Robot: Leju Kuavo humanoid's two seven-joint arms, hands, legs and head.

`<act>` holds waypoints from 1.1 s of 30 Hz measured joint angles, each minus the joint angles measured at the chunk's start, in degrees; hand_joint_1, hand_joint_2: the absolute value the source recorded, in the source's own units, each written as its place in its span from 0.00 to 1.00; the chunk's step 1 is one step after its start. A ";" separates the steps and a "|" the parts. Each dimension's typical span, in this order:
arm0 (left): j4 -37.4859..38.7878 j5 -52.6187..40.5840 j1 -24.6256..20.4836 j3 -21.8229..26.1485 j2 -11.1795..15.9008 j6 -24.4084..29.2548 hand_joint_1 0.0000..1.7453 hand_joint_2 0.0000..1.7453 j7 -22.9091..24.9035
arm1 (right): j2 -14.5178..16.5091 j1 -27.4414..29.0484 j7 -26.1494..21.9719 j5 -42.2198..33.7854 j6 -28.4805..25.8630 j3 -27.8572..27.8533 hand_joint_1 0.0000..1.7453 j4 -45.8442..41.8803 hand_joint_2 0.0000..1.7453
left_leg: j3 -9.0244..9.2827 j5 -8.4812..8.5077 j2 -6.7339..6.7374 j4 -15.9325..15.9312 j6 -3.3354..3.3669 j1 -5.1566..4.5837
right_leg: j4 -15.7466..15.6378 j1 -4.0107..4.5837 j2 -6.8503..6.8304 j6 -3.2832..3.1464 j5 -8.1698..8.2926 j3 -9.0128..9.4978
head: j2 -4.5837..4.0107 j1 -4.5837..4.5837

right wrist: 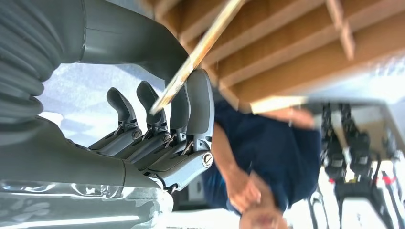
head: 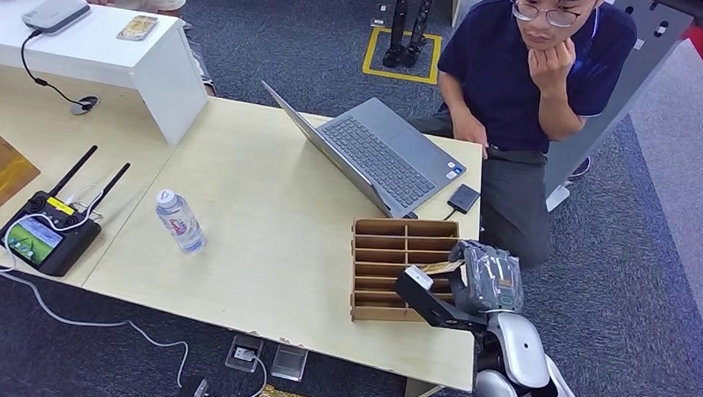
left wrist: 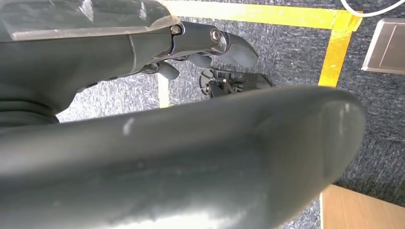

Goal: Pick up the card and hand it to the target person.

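Item: card (head: 440,268). Thin tan card, pinched in the right hand (head: 485,278) between thumb and fingers (right wrist: 198,102). Location: over the right edge of the wooden slotted rack (head: 390,253), at the near right corner of the bench (head: 267,248). In the right wrist view the card runs as a narrow strip past the fingertips, with the rack's dividers behind it.

Long axis: roughly along the 9-to-3 line in the head view, free end towards 9 o'clock over the rack.

Right hand: closed on the card. It appears just lifted out of a slot, though whether the edge is fully free of the rack cannot be told.

Left hand (left wrist: 143,62): hangs low above the carpet, fingers extended, holding nothing.

Person (head: 528,90): crouching beyond the bench's far right corner, at about 12 to 1 o'clock from the right hand, near it.

Judgement: the handover calls for carrying the card forward towards 12 o'clock; the right hand is the nearer one.
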 joint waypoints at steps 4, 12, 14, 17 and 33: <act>0.00 0.38 0.04 0.00 0.00 0.08 0.00 0.00 0.00 | -1.67 -1.19 1.72 0.98 -0.44 -1.65 0.81 -4.29 1.00 | 0.00 0.00 0.00 0.01 0.00 0.00 | 0.00 0.00 0.00 0.00 0.00 -0.01 | 0.00 -0.02; 0.00 0.70 0.13 0.00 0.00 0.15 0.00 0.00 0.00 | -4.77 -3.19 3.53 1.72 -0.48 -4.34 0.81 -12.76 1.00 | 0.00 0.00 0.00 0.01 0.00 0.00 | 0.00 0.00 0.00 0.00 0.00 -0.01 | 0.00 -0.02; 0.00 0.76 0.14 0.00 0.00 0.13 0.00 0.00 0.00 | -5.12 -3.40 3.56 1.45 -0.50 -4.79 0.81 -14.04 1.00 | 0.00 0.00 0.00 0.00 0.00 0.00 | 0.00 0.00 0.00 0.00 0.00 0.00 | 0.00 -0.02; 0.00 0.79 0.13 0.00 0.00 0.08 0.00 0.00 0.00 | -5.46 -3.66 3.46 1.05 -0.70 -5.19 0.81 -15.19 1.00 | 0.00 0.00 0.00 0.00 0.00 0.00 | 0.00 0.00 0.00 0.00 0.00 0.00 | 0.00 -0.02; 0.00 0.52 0.12 0.00 0.00 -0.26 0.00 0.00 0.05 | -6.09 -6.34 4.53 2.67 -8.31 -8.88 0.81 -9.82 1.00 | -0.02 0.00 -0.01 0.01 0.00 0.00 | 0.00 0.00 -0.01 0.00 0.00 -0.01 | 0.00 -0.01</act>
